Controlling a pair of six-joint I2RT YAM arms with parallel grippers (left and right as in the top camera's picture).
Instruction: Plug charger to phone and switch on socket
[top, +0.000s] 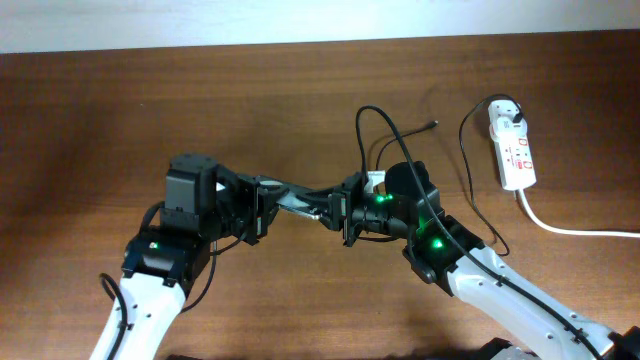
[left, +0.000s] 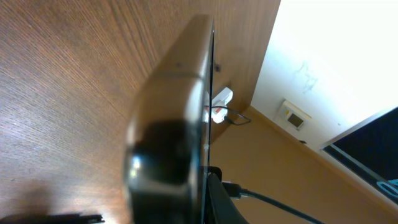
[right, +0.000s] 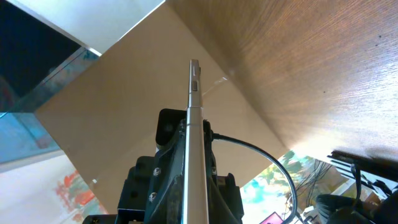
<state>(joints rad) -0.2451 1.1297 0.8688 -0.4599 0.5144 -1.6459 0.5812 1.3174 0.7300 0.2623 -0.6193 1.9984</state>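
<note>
The phone (top: 298, 198) is held off the table between both grippers, edge-on. My left gripper (top: 262, 206) is shut on its left end and my right gripper (top: 338, 211) on its right end. In the left wrist view the phone (left: 177, 106) fills the middle as a blurred edge between the jaws (left: 200, 205). In the right wrist view its thin silver edge (right: 194, 112) rises from the jaws (right: 194, 196). The charger cable (top: 362, 125) loops on the table behind the arms, and its connector tip (top: 432, 125) lies free. The white socket (top: 515, 150) lies at the far right, with the charger's plug (top: 512, 117) in its far end.
The socket's thick white cord (top: 570, 230) runs off to the right edge. More black cable (top: 468, 170) trails between the socket and my right arm. The socket also shows small and far in the left wrist view (left: 221, 99). A wall lies beyond the table's far edge.
</note>
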